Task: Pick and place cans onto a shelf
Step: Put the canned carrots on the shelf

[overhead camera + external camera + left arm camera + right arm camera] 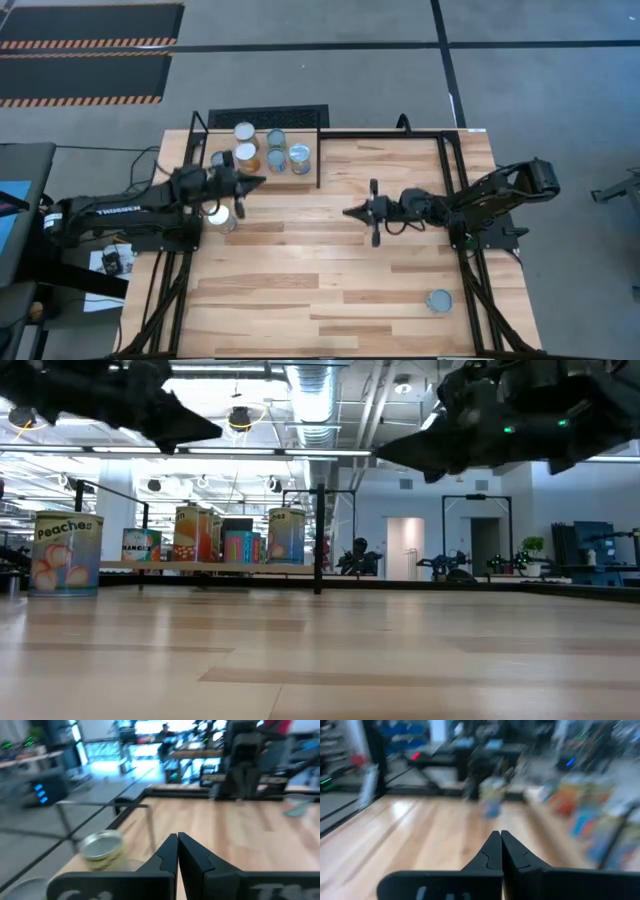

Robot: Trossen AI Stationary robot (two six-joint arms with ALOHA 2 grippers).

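Both fingers clenched empty: left gripper [262,183] beside shelf [318,160] edge; right gripper [347,212] mid-table.

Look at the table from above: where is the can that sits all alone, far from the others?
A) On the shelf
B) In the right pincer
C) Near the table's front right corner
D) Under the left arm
C: in the high view a single can stands by itself near the front right corner of the table, far from the shelf, and no pincer is near it.
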